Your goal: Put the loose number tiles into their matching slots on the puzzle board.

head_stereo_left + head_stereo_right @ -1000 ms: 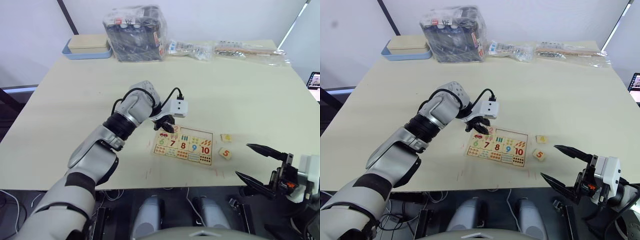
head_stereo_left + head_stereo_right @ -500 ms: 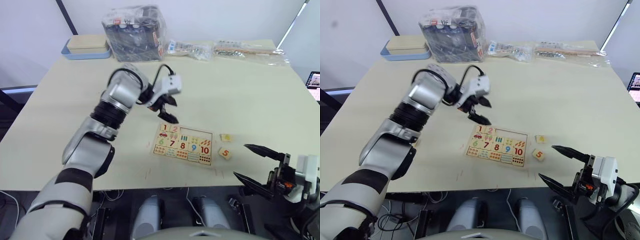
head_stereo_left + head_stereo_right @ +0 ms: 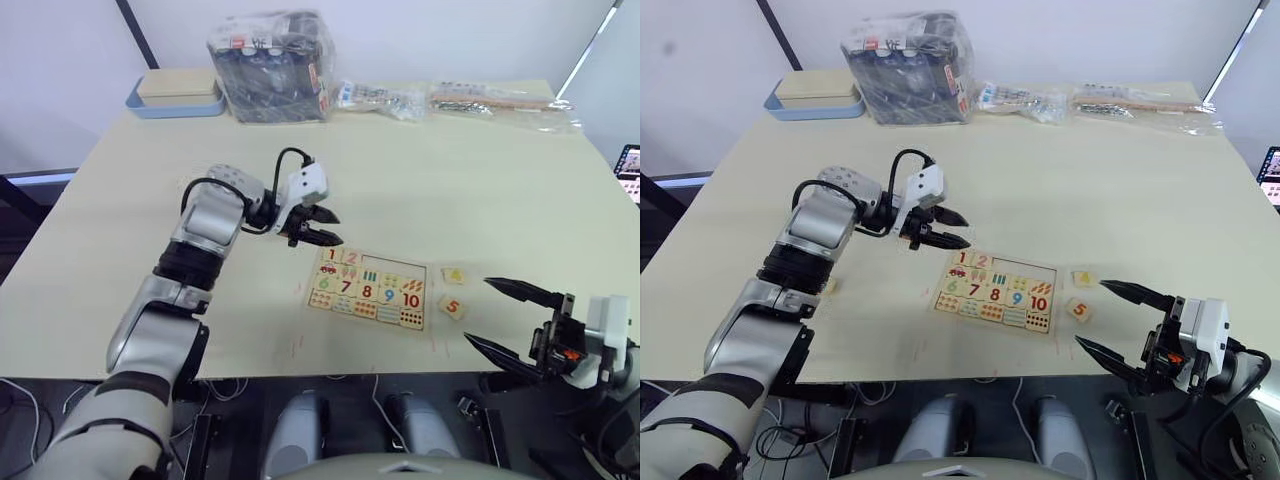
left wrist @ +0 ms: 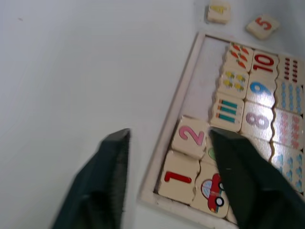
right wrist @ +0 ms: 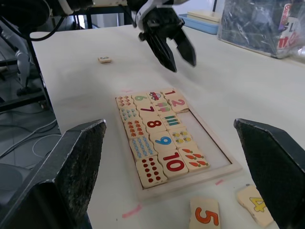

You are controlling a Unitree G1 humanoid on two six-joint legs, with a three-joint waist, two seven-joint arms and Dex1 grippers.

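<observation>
The left arm reaches forward over the desk (image 3: 480, 180), elbow bent and forearm angled inward, its wrist turned so the left gripper (image 3: 322, 227) points to the robot's right. Its jaws stand apart, holding nothing. The right gripper (image 3: 505, 318) hangs low at the desk's near edge, jaws spread wide and empty.

One puzzle board (image 3: 367, 288) is counted. Number tiles 1, 2 and 6 to 10 are seated in it, along with picture tiles; three more, 4 (image 3: 453, 274), 5 (image 3: 451, 307) and one unread (image 5: 105, 59), are counted loose.
</observation>
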